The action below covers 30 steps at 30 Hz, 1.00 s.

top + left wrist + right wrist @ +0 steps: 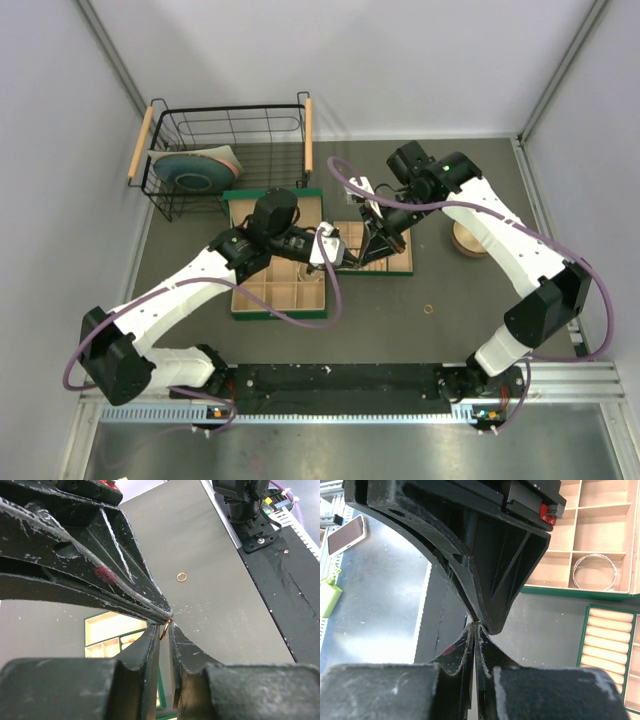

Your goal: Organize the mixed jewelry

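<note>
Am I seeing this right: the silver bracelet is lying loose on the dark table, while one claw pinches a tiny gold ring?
Not quite. The silver bracelet lies in a beige compartment of the green box, not loose on the table; the right wrist view shows it. The rest holds: a tiny gold ring is pinched between the tips of the right gripper.

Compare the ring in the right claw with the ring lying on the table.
The held ring is pinched edge-on in the right claw, lifted; the loose ring lies flat on the table, untouched. Both are small gold rings.
</note>
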### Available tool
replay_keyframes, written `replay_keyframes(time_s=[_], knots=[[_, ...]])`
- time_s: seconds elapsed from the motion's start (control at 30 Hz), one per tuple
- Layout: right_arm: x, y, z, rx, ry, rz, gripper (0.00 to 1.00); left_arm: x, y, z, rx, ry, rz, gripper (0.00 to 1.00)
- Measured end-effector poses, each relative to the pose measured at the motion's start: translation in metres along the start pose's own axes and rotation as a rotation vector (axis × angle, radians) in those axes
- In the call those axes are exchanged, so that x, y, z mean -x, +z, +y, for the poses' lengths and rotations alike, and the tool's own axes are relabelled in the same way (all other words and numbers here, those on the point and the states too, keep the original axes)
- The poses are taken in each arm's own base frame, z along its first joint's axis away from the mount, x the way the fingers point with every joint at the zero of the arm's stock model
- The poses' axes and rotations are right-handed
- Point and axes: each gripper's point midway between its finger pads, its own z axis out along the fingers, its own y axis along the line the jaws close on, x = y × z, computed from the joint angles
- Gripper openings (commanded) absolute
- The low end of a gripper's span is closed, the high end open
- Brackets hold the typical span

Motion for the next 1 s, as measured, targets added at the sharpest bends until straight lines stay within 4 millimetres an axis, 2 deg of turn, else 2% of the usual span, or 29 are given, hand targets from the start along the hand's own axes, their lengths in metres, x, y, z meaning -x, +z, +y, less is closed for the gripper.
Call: replay_keyframes(time_s=[0.03,0.1,0.33,0.5,0.6,0.77,0.9,1.0], knots=[[0.000,0.000,0.000,0.000,0.001,0.001,0.00,0.000,0.000,0.000,0.002,-0.004,0.002,0.11],[-0.001,0.000,0.000,-0.002,0.001,0.003,0.00,-0.001,0.000,-0.001,0.002,-0.016,0.006,0.00],[-0.002,-0.001,-0.002,-0.012,0.001,0.012,0.00,-0.003,0.000,-0.002,0.008,-0.049,0.017,0.00],[-0.004,-0.002,-0.004,-0.033,0.012,0.027,0.18,-0.006,0.000,0.001,0.029,-0.067,0.033,0.00],[-0.006,-0.007,-0.003,-0.069,0.022,0.044,0.24,-0.010,0.000,0.002,0.050,-0.076,0.043,0.00],[-0.004,-0.023,0.008,-0.158,0.023,0.061,0.34,-0.017,-0.003,0.003,0.100,-0.145,0.063,0.00],[-0.012,-0.032,0.022,-0.218,0.054,0.070,0.39,-0.012,-0.003,0.008,0.135,-0.209,0.042,0.00],[-0.021,-0.032,0.022,-0.258,0.080,0.077,0.40,-0.006,-0.003,0.010,0.150,-0.263,0.017,0.00]])
